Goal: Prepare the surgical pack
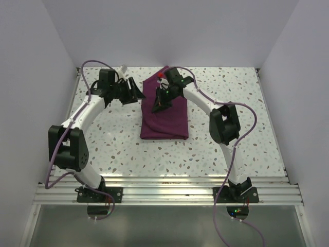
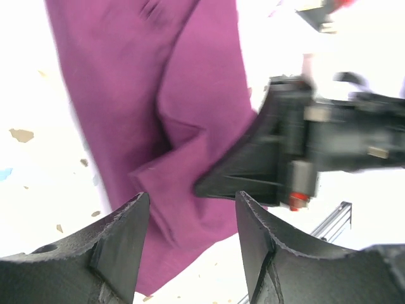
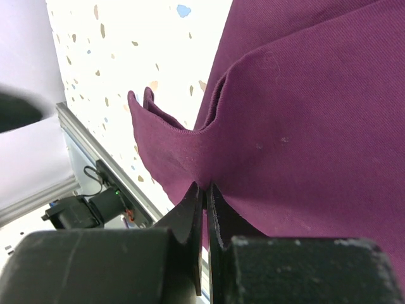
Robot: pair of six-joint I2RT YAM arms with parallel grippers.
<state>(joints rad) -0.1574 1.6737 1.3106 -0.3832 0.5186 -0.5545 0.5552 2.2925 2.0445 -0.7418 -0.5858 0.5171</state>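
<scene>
Between the pressed-together fingers of my right pincer [image 3: 204, 187] sits a fold of the magenta cloth bundle [image 1: 165, 123], raised, I judge, to wrap the pack lying mid-worktop [image 1: 221, 149]; that arm arches inward, wrist tipped down. My left pincer [image 2: 190, 202] hangs spread and empty beside the bundle's left edge

- Folded magenta-purple cloth bundle [image 1: 165, 121] occupies the far middle of the speckled white tabletop [image 1: 231, 103].
- Black right gripper [image 1: 158, 107] stands over its far half.
- Bare tabletop right and near.
</scene>
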